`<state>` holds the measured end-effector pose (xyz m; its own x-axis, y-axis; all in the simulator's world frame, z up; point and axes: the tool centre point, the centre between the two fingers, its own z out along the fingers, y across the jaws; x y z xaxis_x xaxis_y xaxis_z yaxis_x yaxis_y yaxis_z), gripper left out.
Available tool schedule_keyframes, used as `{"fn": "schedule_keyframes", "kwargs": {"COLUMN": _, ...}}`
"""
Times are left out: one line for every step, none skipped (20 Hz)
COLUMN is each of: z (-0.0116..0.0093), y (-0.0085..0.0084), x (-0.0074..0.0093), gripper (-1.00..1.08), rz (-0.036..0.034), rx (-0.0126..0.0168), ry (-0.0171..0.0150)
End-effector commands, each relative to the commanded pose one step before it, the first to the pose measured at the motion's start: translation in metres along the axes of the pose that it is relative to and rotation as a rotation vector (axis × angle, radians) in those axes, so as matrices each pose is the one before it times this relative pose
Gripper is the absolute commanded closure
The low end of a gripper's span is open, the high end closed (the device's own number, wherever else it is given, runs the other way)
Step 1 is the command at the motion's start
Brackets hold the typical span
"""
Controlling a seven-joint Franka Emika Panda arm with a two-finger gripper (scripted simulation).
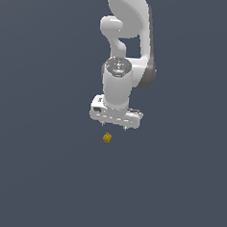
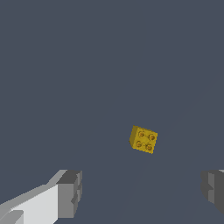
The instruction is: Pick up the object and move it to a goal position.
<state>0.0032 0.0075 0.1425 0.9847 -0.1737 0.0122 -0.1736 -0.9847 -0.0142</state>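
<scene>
The object [image 1: 107,137] is a tiny yellow-orange block with several round studs on its top, lying on the flat dark grey floor. In the wrist view the object [image 2: 143,139] appears tilted and lies apart from the fingers. My white gripper [image 1: 114,126] hangs just above the block, slightly toward the exterior view's right of it. The two grey fingertips [image 2: 70,193] stand far apart, so the gripper [image 2: 142,192] is open with nothing between them.
The white arm [image 1: 125,49] rises behind the gripper toward the top of the exterior view. Around the block there is only the uniform dark grey floor [image 1: 43,168].
</scene>
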Motion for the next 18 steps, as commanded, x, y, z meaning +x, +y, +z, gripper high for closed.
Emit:
{"fn": "schedule_keyframes", "kwargs": {"z": 0.01735, "y": 0.00687, "x": 0.00146, "gripper": -0.92, "rz": 0.06591, "rx": -0.00183, "ry": -0.00388}}
{"fn": "schedule_keyframes", "kwargs": {"z": 0.00682, "y": 0.00273, "x": 0.00071, "gripper": -0.92, "rz": 0.02626, "rx": -0.00106, "ry": -0.00115}}
{"fn": "schedule_keyframes", "kwargs": {"z": 0.00635, "y": 0.00258, "x": 0.00066, "gripper": -0.92, "rz": 0.02444, "rx": -0.00118, "ry": -0.00098}}
{"fn": "schedule_keyframes", "kwargs": {"z": 0.00587, "y": 0.00242, "x": 0.00062, "gripper": -0.92, "rz": 0.02261, "rx": -0.00125, "ry": -0.00083}}
{"fn": "schedule_keyframes", "kwargs": {"z": 0.00540, "y": 0.00224, "x": 0.00057, "gripper": -0.92, "rz": 0.02077, "rx": -0.00129, "ry": -0.00068}}
{"fn": "schedule_keyframes", "kwargs": {"z": 0.00493, "y": 0.00208, "x": 0.00053, "gripper": -0.92, "rz": 0.01896, "rx": -0.00129, "ry": -0.00056}}
{"fn": "schedule_keyframes", "kwargs": {"z": 0.00446, "y": 0.00190, "x": 0.00048, "gripper": -0.92, "rz": 0.01714, "rx": -0.00126, "ry": -0.00045}}
{"fn": "schedule_keyframes", "kwargs": {"z": 0.00399, "y": 0.00171, "x": 0.00043, "gripper": -0.92, "rz": 0.01531, "rx": -0.00120, "ry": -0.00035}}
{"fn": "schedule_keyframes", "kwargs": {"z": 0.00352, "y": 0.00152, "x": 0.00039, "gripper": -0.92, "rz": 0.01350, "rx": -0.00111, "ry": -0.00027}}
{"fn": "schedule_keyframes", "kwargs": {"z": 0.00305, "y": 0.00134, "x": 0.00034, "gripper": -0.92, "rz": 0.01171, "rx": -0.00100, "ry": -0.00020}}
{"fn": "schedule_keyframes", "kwargs": {"z": 0.00257, "y": 0.00112, "x": 0.00029, "gripper": -0.92, "rz": 0.00987, "rx": -0.00088, "ry": -0.00015}}
{"fn": "schedule_keyframes", "kwargs": {"z": 0.00211, "y": 0.00094, "x": 0.00024, "gripper": -0.92, "rz": 0.00811, "rx": -0.00074, "ry": -0.00011}}
{"fn": "schedule_keyframes", "kwargs": {"z": 0.00164, "y": 0.00071, "x": 0.00018, "gripper": -0.92, "rz": 0.00626, "rx": -0.00058, "ry": -0.00007}}
{"fn": "schedule_keyframes", "kwargs": {"z": 0.00117, "y": 0.00053, "x": 0.00014, "gripper": -0.92, "rz": 0.00451, "rx": -0.00043, "ry": -0.00005}}
{"fn": "schedule_keyframes", "kwargs": {"z": 0.00070, "y": 0.00029, "x": 0.00007, "gripper": -0.92, "rz": 0.00266, "rx": -0.00025, "ry": -0.00003}}
{"fn": "schedule_keyframes", "kwargs": {"z": 0.00024, "y": 0.00015, "x": 0.00005, "gripper": -0.92, "rz": 0.00097, "rx": -0.00009, "ry": -0.00001}}
{"fn": "schedule_keyframes", "kwargs": {"z": -0.00091, "y": -0.00034, "x": -0.00043, "gripper": -0.92, "rz": -0.00549, "rx": -0.00002, "ry": -0.00093}}
{"fn": "schedule_keyframes", "kwargs": {"z": 0.00035, "y": -0.00002, "x": -0.00001, "gripper": -0.92, "rz": 0.00000, "rx": 0.00000, "ry": 0.00000}}
